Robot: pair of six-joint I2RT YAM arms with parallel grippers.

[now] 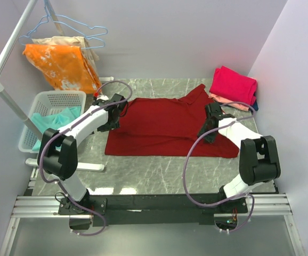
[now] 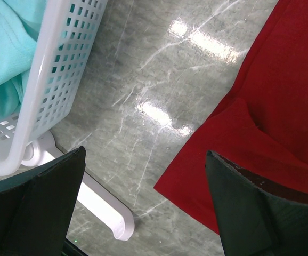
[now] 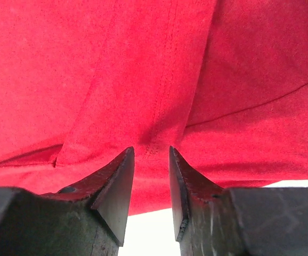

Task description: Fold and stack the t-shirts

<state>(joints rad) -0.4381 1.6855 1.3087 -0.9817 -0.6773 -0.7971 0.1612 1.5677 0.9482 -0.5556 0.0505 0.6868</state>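
Grey marbled surface underneath; found left fingers spread wide, holding nothing, above bare stone just beside dark red t-shirt; found right fingers narrowly parted at a fold of that shirt, could not tell whether pinching it; saw shirt spread flat mid-surface; noted folded pink t-shirt far right, teal t-shirt in white basket at left.

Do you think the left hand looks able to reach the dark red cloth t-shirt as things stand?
Probably yes: the left hand hangs open at the edge of the dark red cloth t-shirt, and nothing on the grey marble table blocks it.
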